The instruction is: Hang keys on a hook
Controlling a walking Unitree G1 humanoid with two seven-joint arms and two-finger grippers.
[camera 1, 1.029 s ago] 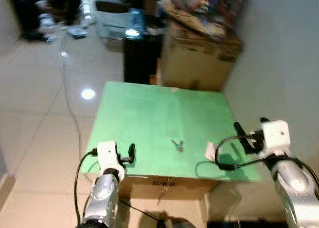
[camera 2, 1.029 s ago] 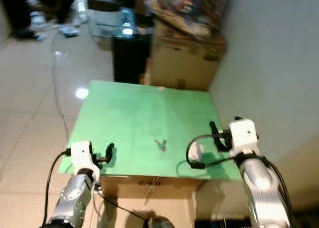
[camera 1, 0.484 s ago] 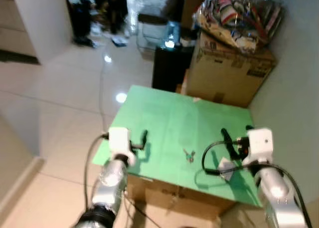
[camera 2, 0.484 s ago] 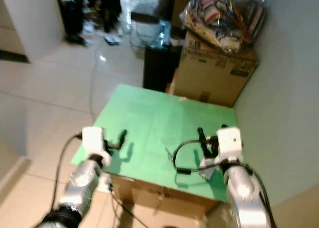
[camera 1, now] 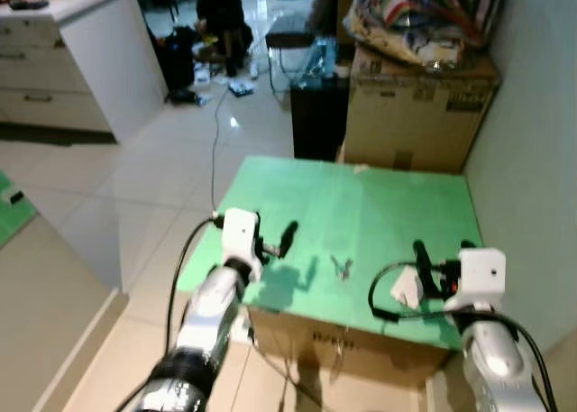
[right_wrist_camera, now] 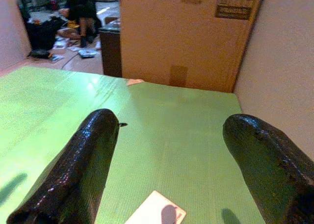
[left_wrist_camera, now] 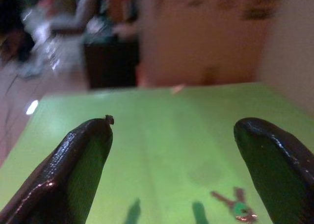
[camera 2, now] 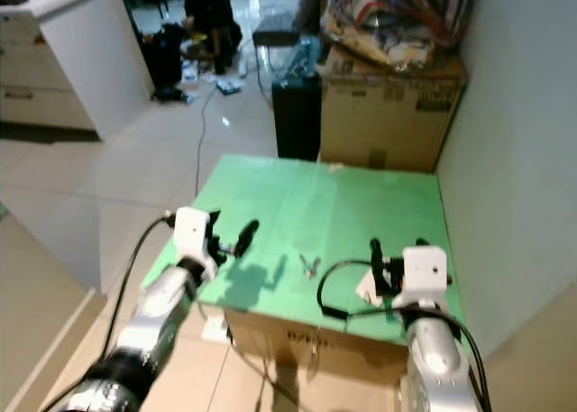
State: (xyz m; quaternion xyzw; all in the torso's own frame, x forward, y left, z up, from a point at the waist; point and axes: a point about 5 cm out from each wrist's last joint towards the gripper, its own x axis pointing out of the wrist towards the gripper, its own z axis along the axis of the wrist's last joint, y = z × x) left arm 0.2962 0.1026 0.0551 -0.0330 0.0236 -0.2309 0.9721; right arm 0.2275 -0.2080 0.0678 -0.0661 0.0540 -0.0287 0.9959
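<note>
Nearest, both arms reach over the near edge of a green table top (camera 1: 379, 196) that sits on a cardboard box (camera 1: 343, 347). The left gripper (camera 1: 287, 235) hovers over the near-left part of the top, its jaws released and spread wide with nothing between them. The right gripper (camera 1: 420, 261) hangs over the near-right part, also released and empty, high above the table near a white card (camera 1: 406, 288).

The keys (camera 1: 342, 268) lie flat on the green top between the two grippers, apart from both and a little closer to the near edge.

Farther off stand a black cabinet (camera 1: 317, 114) and a large cardboard carton (camera 1: 416, 114) heaped with clutter (camera 1: 420, 20). I can make out no hook.

The likely trouble: the keys lie thin and flat, so long fingers closing from above may skid them across the smooth surface or off the near edge. The right gripper could also catch the card instead.
</note>
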